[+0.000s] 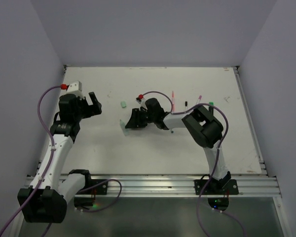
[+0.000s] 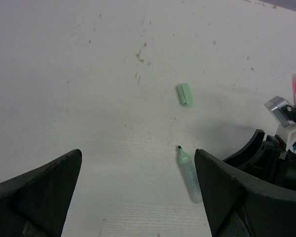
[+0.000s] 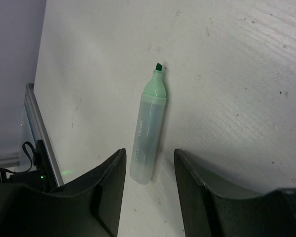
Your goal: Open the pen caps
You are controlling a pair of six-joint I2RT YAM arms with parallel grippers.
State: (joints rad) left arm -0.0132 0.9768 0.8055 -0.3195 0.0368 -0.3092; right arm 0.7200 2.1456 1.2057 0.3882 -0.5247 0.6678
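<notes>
One cap off: the pale green cap [image 2: 184,94] is seen lying flat and alone on the desk [image 2: 64,74], parted from its pale green highlighter [image 3: 149,128], whose dark chisel tip is bared
Cap position: near the highlighter's tip end but not touching it; in the top view it lies between the two tools, toward the far side of the desk
Left tool [image 2: 138,197]: spread wide and empty, held above the desk, with cap and highlighter both in its view ahead
Right tool [image 3: 148,168]: parted, its fingers set either side of the highlighter's butt end; no contact can be made out and nothing is gripped
Other pens: a thin red pen [image 1: 172,101] is seen further right; whether its cap is on cannot be told at this size
Handling of cap: judged very light, stiff, smooth plastic; it is likely to skid or flip if nudged by one finger only, and to squirt out if pinched off-centre
Where to hold: the cap is best taken squarely across its short width, on the flat long sides; on a capped pen, the cap would be pinched by one tool and the barrel mid-length by the other, then pulled straight along the axis
Handling of highlighter: a round, slick barrel, expected to roll on the desk; the inked tip should be kept off the fingers
</notes>
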